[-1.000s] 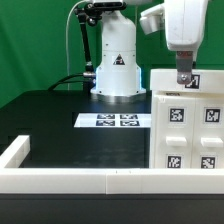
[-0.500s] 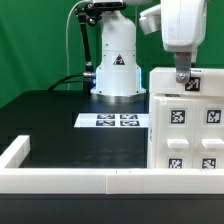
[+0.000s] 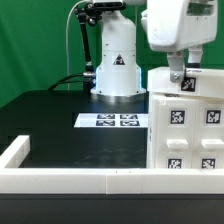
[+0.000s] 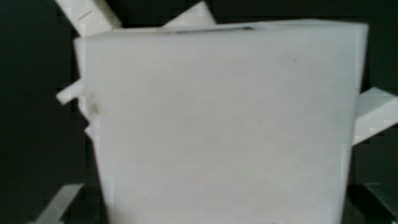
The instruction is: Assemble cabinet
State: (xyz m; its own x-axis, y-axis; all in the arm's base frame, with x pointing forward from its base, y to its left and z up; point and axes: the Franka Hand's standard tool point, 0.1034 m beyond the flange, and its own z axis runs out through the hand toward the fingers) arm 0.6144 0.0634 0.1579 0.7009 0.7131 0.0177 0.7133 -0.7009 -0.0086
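Note:
The cabinet body (image 3: 185,125) is a large white box with square black-and-white tags on its front, standing at the exterior view's right. My gripper (image 3: 178,74) hangs straight down over its top edge, fingertips at the top surface. In the wrist view the white body (image 4: 214,130) fills nearly the whole picture. My fingers (image 4: 59,203) show only as grey tips at the two outer sides, wide apart. The jaws are closed on the white piece. Other white parts poke out behind it (image 4: 89,12).
The marker board (image 3: 116,121) lies flat on the black table in front of the arm's white base (image 3: 116,70). A low white rail (image 3: 70,180) edges the table's front and the exterior view's left side.
My hand has stayed in place over the cabinet's top. The cabinet body has stayed about where it was.

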